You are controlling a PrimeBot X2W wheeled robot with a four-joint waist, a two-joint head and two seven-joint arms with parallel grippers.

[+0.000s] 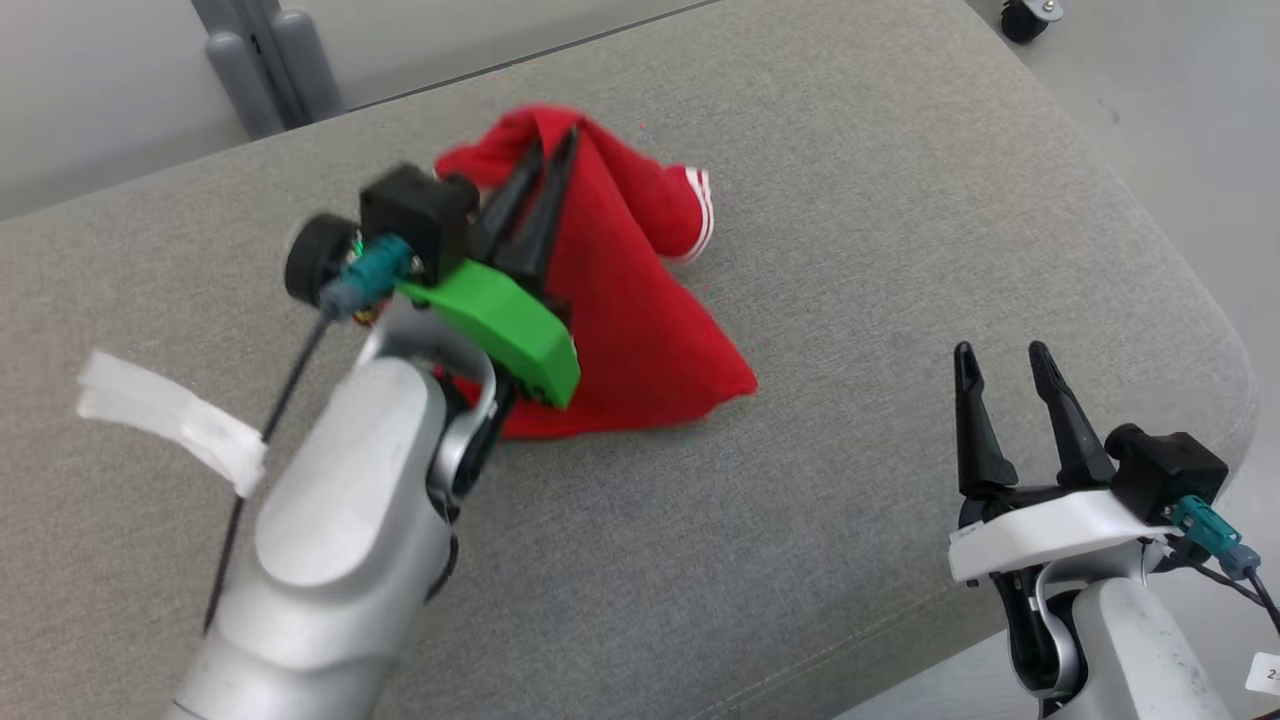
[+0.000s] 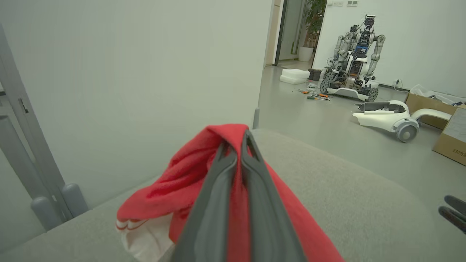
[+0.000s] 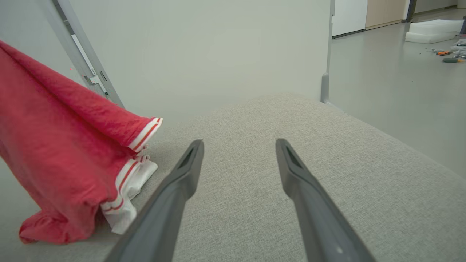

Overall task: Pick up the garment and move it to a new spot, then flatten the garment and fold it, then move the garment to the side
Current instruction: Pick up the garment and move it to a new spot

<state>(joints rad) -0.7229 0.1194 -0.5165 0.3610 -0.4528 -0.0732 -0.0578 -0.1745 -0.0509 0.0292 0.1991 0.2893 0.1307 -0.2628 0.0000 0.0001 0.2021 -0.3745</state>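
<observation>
Closest in, the right gripper (image 1: 1002, 350) hovers low at the near right corner of the grey fabric worktop (image 1: 800, 520), its white wrist bracket (image 1: 1050, 525) catching the light, and its fingers (image 3: 182, 182) are spread wide with nothing between them, just bare cloth surface beneath. Over on the left, the pale forearm (image 1: 340, 500) reaches in, a blurred white strip (image 1: 170, 415) beside it, a green bracket (image 1: 500, 320) at the wrist. And there's the left gripper (image 1: 557, 142), fingers (image 2: 214, 203) pinched tight together on the red garment (image 1: 640, 330), gripping a fold right at its top! The cloth hangs from that pinch like a little tent, peak up in the air, lower edge resting on the worktop toward the middle-left, well apart from the right gripper. A sleeve with a white-striped cuff (image 1: 700, 210) curls out on the right side of the heap, and from the right wrist view more white-and-red trim (image 3: 123, 182) lies bunched on the surface under the draped red. Beyond the garment, the worktop's far edge, then grey posts (image 1: 270, 60) against a pale wall, and a castor (image 1: 1025, 18) on the floor at the far right. Further back through the opening, white shell parts (image 2: 389, 116), a cardboard box (image 2: 449, 138), scattered tools (image 2: 316, 95) and another robot (image 2: 355, 58) parked by the far wall.
</observation>
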